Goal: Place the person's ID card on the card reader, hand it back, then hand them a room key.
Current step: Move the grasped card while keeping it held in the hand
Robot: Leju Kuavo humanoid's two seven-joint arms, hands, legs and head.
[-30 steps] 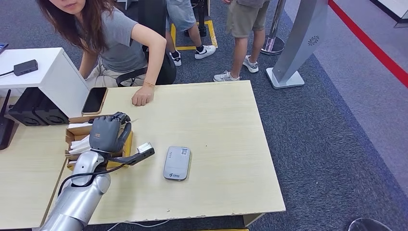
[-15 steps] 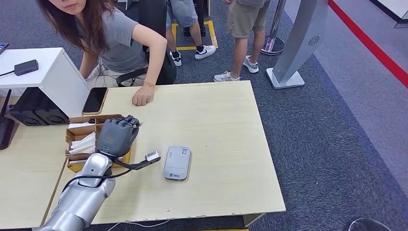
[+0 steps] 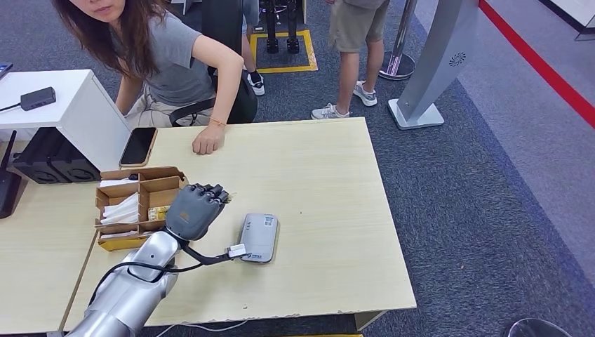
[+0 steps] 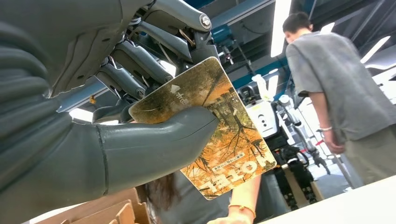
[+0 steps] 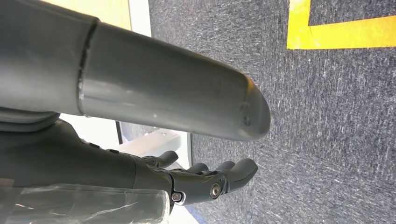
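Orange hotel room key (image 4: 219, 135) pinched between left hand's (image 3: 195, 210) thumb and fingers (image 4: 140, 56); thin grip, probably could slip.

On the surface (image 3: 316, 175) the card reader (image 3: 258, 237) lies near the middle. The box (image 3: 140, 200) stands to its left, the phone (image 3: 137, 146) behind the box, a person's hand (image 3: 208, 140) right of the phone.

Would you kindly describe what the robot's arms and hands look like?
The left arm is a smooth silver shell with a black cable looping beside the wrist. The left hand is matte grey, with darker jointed fingers and a thick thumb. The right hand is similarly dark grey.
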